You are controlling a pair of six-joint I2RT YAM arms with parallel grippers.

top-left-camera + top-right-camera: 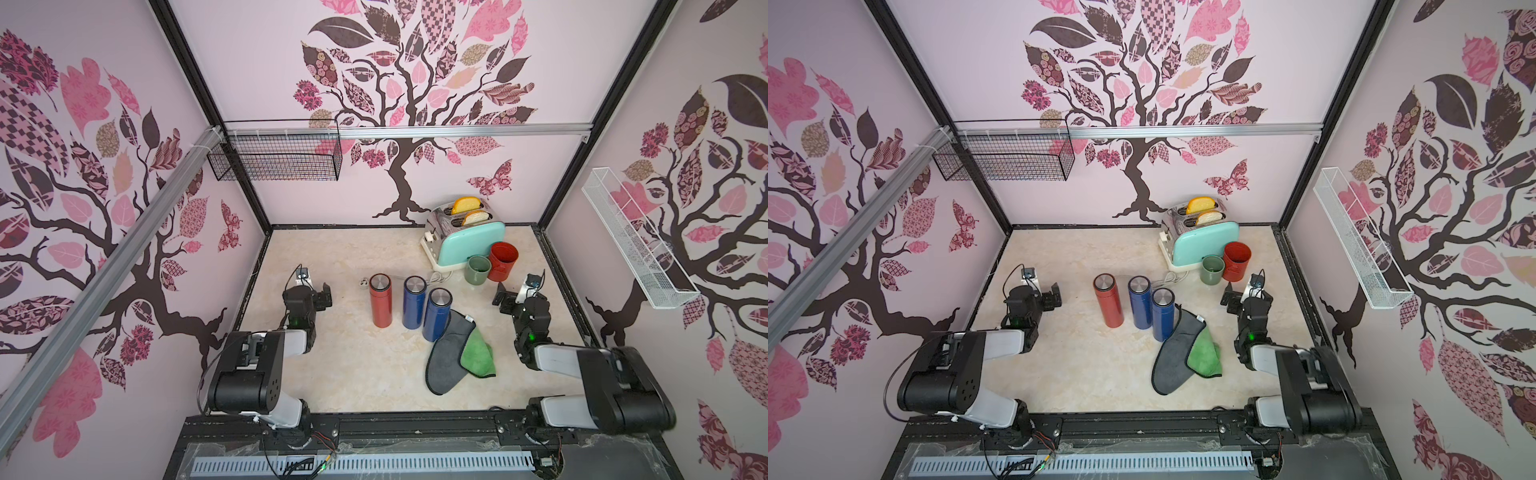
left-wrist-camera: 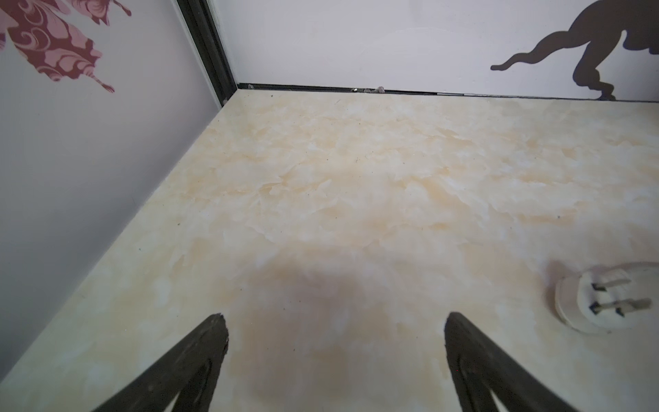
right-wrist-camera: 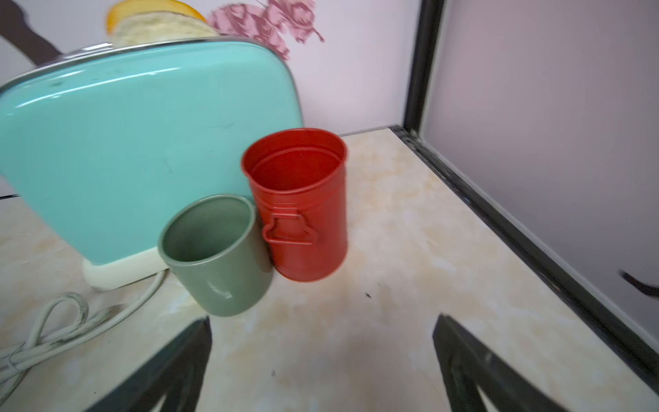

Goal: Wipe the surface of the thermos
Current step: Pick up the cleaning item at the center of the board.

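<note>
Thermos row is being shown upright near the middle of the table (image 1: 332,374): red thermos (image 1: 380,300), rear blue thermos (image 1: 414,302), front blue thermos (image 1: 436,314), with the grey cloth (image 1: 449,357) lying at the foot of the last. Toppling is arguably being risked: the close-set bottles could be knocked while the cloth is being fetched. Left jaws and right jaws are being held wide, empty, touching nothing.

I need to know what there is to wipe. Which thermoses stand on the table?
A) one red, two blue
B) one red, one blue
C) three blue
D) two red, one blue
A: both top views show the red thermos upright in a row with the farther blue thermos and the nearer blue thermos.
</note>
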